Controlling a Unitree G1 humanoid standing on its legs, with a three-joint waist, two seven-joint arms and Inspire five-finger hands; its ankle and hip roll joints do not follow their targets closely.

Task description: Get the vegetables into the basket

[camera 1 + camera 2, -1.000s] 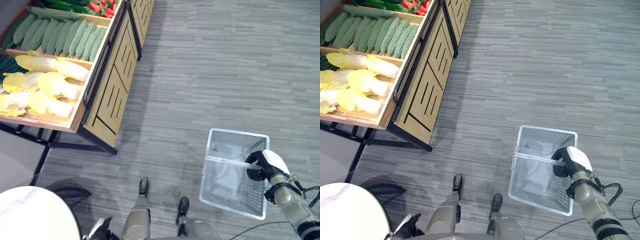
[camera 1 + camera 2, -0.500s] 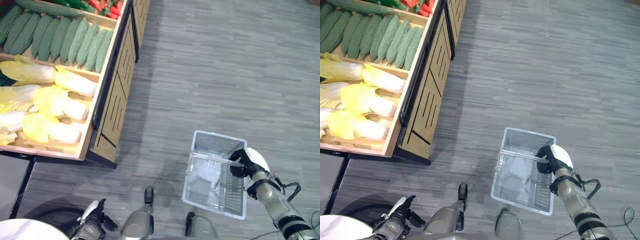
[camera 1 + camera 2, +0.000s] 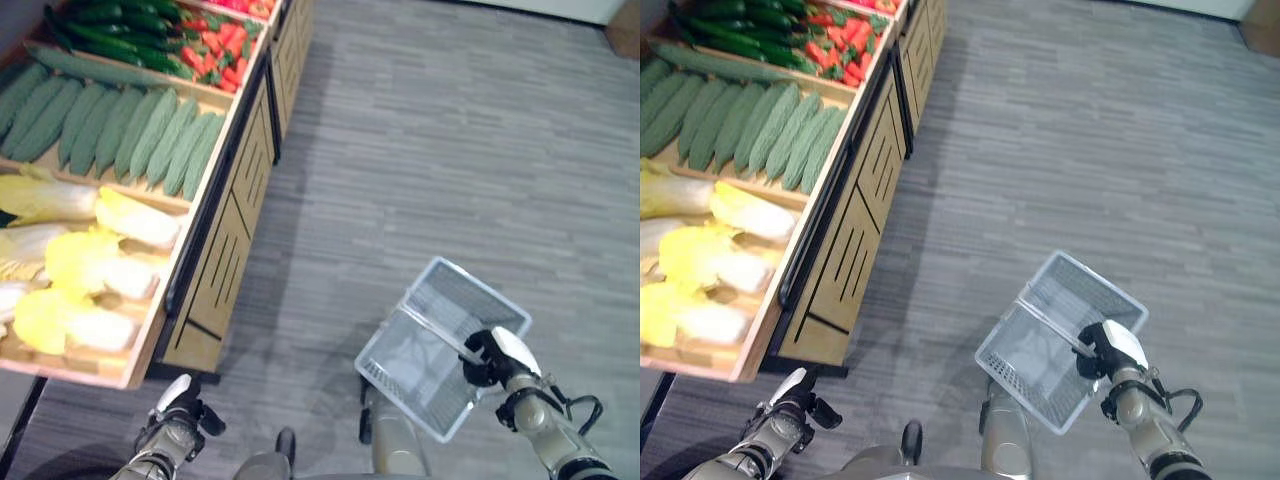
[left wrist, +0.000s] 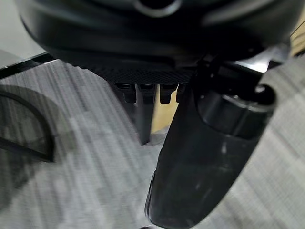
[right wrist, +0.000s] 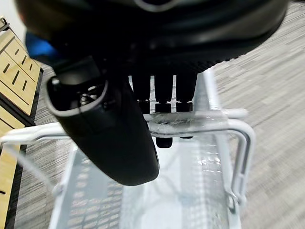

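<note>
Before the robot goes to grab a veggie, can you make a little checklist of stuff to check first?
1. Basket held: ok. The right robot hand is curled round the handle of the plastic basket.
2. Room in the basket: ok. No vegetable lies in it.
3. Picking hand free: ok. The left robot hand hangs low beside the stand and holds nothing.
4. Vegetables in sight: ok. Yellow cabbages, green bitter gourds, cucumbers and red peppers lie in the wooden stand.
5. Within reach: not ok. The left robot hand is below the shelf edge, apart from any vegetable.
6. Basket level: not ok. It hangs tilted.
</note>
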